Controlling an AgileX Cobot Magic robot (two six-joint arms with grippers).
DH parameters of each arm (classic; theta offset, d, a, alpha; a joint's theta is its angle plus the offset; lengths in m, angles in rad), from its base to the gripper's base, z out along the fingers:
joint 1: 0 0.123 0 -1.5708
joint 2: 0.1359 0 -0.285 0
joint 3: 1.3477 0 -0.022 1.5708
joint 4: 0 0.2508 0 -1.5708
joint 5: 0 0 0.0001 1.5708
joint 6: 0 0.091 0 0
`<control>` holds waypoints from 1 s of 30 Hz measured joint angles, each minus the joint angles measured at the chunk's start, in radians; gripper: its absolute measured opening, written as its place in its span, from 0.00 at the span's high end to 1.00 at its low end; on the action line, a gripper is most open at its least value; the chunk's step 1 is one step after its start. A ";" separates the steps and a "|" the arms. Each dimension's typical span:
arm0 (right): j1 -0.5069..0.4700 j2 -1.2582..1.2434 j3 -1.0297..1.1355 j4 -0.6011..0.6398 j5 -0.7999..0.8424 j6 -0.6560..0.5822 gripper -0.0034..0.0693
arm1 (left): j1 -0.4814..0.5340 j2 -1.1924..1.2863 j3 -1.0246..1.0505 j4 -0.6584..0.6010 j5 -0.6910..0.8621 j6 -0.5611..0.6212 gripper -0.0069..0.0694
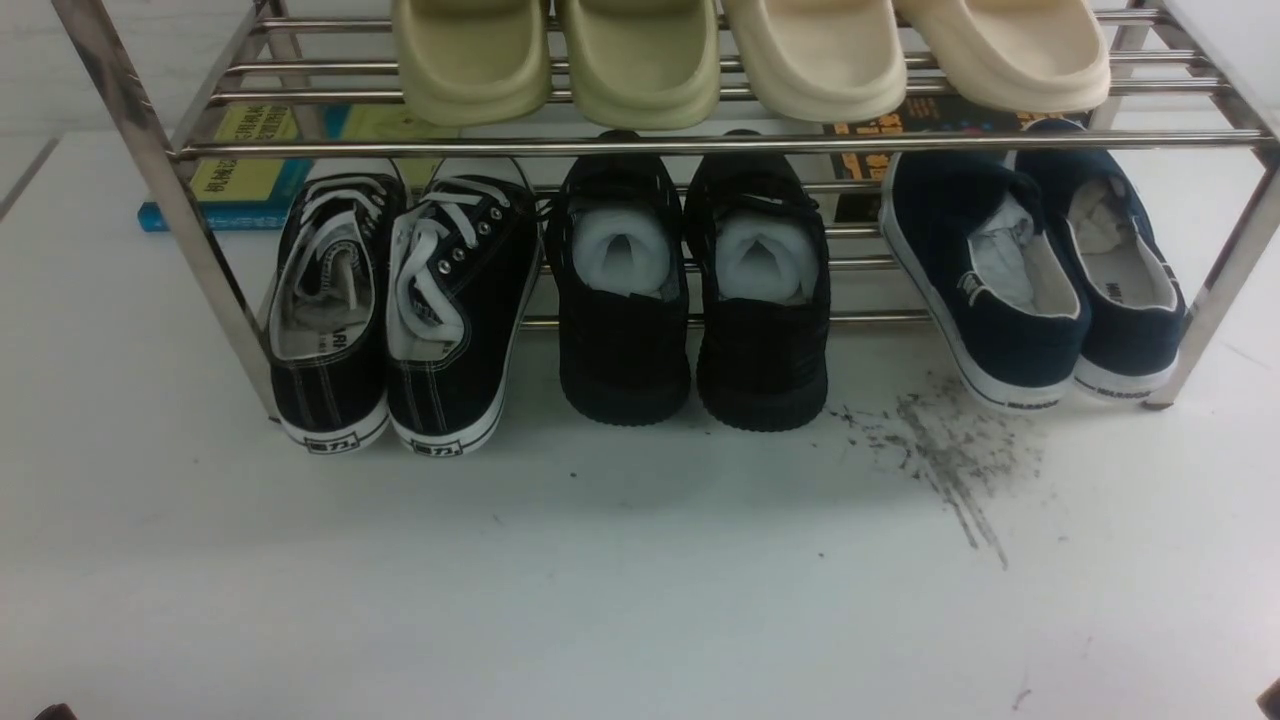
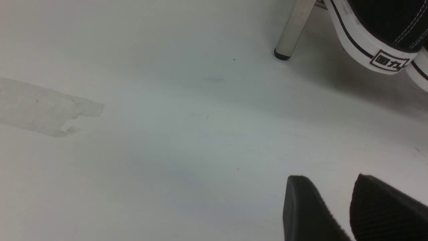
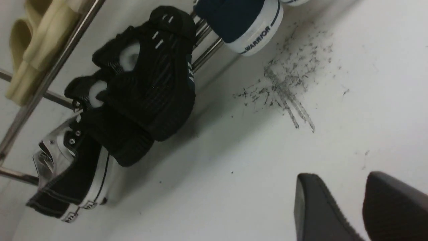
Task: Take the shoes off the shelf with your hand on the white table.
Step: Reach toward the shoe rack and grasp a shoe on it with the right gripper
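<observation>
The all-black knit shoes (image 1: pixel 690 300) stand side by side in the middle of the lower tier of the chrome shelf (image 1: pixel 700 145), heels towards me and white paper stuffing inside. They also show in the right wrist view (image 3: pixel 150 83). My right gripper (image 3: pixel 341 175) is open and empty, low over the white table (image 1: pixel 600 580), apart from the shoes. My left gripper (image 2: pixel 329 179) is open and empty over bare table near the shelf's left leg (image 2: pixel 294 30). In the front view only small dark tips of the arms show at the bottom corners.
Black canvas sneakers with white laces (image 1: pixel 400 310) sit left of the shoes and navy slip-ons (image 1: pixel 1040 270) sit right. Cream and pale green slippers (image 1: pixel 740 50) fill the top tier. Books (image 1: pixel 250 170) lie behind the shelf. Dark scuff marks (image 1: pixel 950 460) mark the table.
</observation>
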 joint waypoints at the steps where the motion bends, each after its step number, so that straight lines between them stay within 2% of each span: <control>1: 0.000 0.000 -0.015 -0.006 0.016 -0.016 0.65 | 0.000 0.000 0.000 0.000 0.000 0.000 0.60; 3: 0.000 0.002 -0.052 -0.020 0.034 -0.049 0.68 | 0.000 0.000 0.000 0.000 0.000 0.000 0.60; 5: 0.000 0.039 -0.162 -0.084 0.064 -0.107 0.80 | 0.000 0.000 0.000 0.000 0.000 0.000 0.60; 7: 0.000 0.075 -0.222 -0.129 0.082 -0.123 0.86 | 0.000 0.000 0.000 0.000 0.000 0.000 0.60; 8: 0.000 0.129 -0.294 -0.193 0.127 -0.131 0.93 | 0.000 0.000 0.000 0.000 0.000 0.000 0.60; 9: 0.000 0.175 -0.346 -0.241 0.165 -0.134 0.96 | 0.000 0.000 0.000 0.000 0.000 0.000 0.60; 14: 0.000 0.458 -0.578 -0.428 0.410 -0.137 0.96 | 0.000 0.000 0.000 0.000 0.000 0.000 0.60; 17: 0.000 0.663 -0.710 -0.447 0.552 -0.147 0.95 | 0.000 0.000 0.000 0.000 0.000 0.000 0.60; 20: 0.000 0.851 -0.812 -0.364 0.639 -0.225 0.95 | 0.000 0.000 0.000 0.000 0.000 0.000 0.60; 23: 0.000 0.988 -0.885 -0.192 0.688 -0.363 0.95 | 0.000 0.000 0.000 0.000 0.000 0.000 0.60; 24: 0.015 1.080 -0.923 -0.059 0.714 -0.450 0.95 | 0.000 0.000 0.000 0.000 0.000 0.000 0.60; 27: 0.115 1.240 -1.005 0.110 0.747 -0.580 0.94 | 0.000 0.000 0.000 0.000 0.000 0.000 0.60; 30: 0.214 1.322 -1.081 0.128 0.747 -0.588 0.94 | 0.000 0.000 0.000 0.000 0.000 0.000 0.60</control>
